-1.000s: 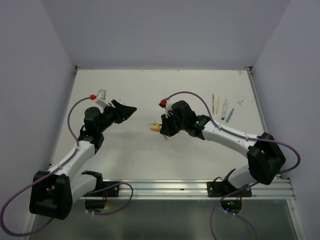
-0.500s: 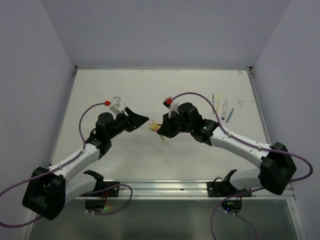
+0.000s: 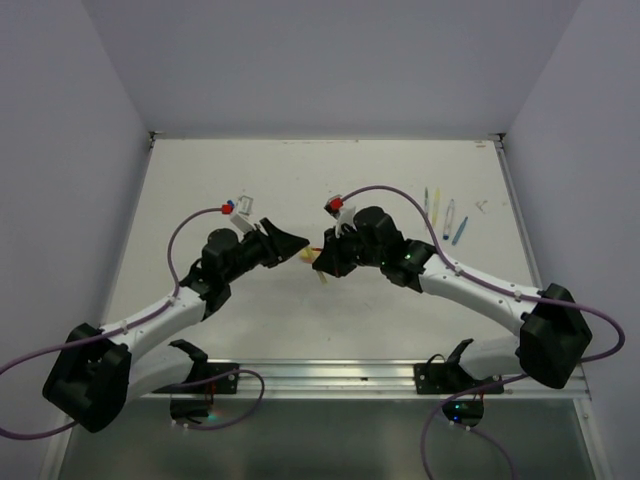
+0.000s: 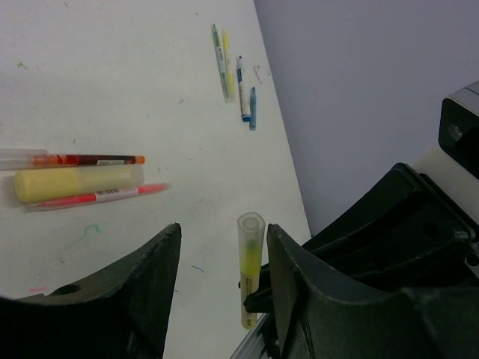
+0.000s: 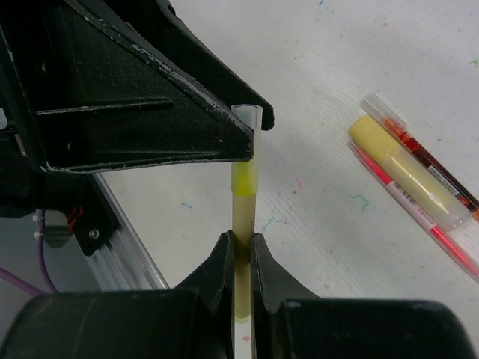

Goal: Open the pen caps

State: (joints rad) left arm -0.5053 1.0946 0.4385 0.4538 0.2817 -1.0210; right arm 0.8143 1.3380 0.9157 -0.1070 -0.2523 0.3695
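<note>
Got the right gripper pinched tight on a yellow-green pen, low on the barrel, capped end pointing away from the wrist. Holding it up off the table, mid-workspace, between the 2 arms in the top view. Both arms reaching in toward table centre, gripper tips nearly meeting there.

On its far tip, the pen cap: translucent tube, bright yellow band just below. Looks fully seated, not pulled off.

Around that cap, the left gripper: jaws part-way apart, 1 finger on each side, not clamped down. In the left wrist view, cap tight against the finger at the right of frame, clear gap to the other one. Can't tell if actually touching.

Flat on the table near the middle, 3 items side by side, parallel and bunched together: red pen with a clear cap, fat pale-yellow highlighter, pink pen. None in either gripper.

Toward the far right edge, 4 more close together, all lying flat: green pen, yellow pen right against it, white-and-blue pen, short blue piece just beside that. Well apart from both grippers and from the group of 3.
</note>
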